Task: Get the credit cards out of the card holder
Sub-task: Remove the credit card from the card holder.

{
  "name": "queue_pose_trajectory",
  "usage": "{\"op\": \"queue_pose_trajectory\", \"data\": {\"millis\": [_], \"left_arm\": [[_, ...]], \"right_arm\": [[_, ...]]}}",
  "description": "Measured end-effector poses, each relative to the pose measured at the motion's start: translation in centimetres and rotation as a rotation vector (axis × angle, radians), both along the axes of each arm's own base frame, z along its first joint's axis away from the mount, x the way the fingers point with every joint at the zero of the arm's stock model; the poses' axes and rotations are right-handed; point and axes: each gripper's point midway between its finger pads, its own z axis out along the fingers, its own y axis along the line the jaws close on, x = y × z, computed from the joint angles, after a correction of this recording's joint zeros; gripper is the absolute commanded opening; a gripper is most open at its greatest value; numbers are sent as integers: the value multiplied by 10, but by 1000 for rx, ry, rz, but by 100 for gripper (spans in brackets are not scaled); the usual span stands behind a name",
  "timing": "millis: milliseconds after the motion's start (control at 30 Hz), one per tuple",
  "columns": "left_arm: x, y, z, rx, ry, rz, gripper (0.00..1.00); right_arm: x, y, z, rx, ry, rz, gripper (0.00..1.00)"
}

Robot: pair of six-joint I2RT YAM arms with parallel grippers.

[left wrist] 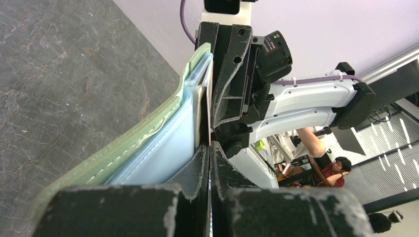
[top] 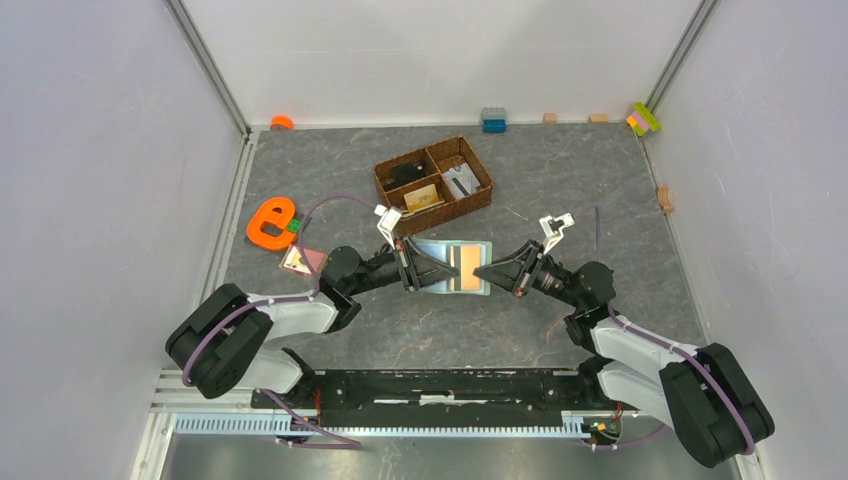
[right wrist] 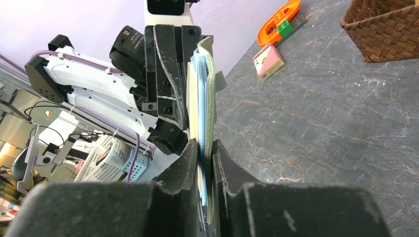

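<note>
**A:** Top view: card holder lies open at mid-frame, long axis left-right, spanned by both arms. Left gripper is at its middle, right gripper on its right edge.

**B:** Card?

**A:** Tan-orange credit card sits in the right half, long axis up-down in frame, just beside the right jaws. Right arm is nearer.

**B:** Left wrist?

**A:** Jaws pressed together on a thin pale leaf at frame centre. Could be pocket or card edge, can't tell. Green cover runs from lower left to top centre.

**B:** Right wrist?

**A:** Jaws pinch the blue and green layers. Holder is edge-on, running straight up the frame.
</note>
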Motion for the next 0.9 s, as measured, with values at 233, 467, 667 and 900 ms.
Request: {"op": "queue_pose_trajectory", "data": {"millis": [233, 467, 667, 900], "left_arm": [[-1, 2, -1, -1, 1, 3, 2], [5, 5, -2, 1, 7, 26, 2], [14, 14, 0, -6, 11, 73, 2], [19, 23, 6, -8, 8, 109, 2]], "right_arm": [[-1, 0, -1, -3, 2, 8, 11], [1, -3, -3, -3, 9, -2, 3], [8, -9, -5, -3, 17, -38, 3], [11, -12, -6, -5, 22, -51, 2]]}}
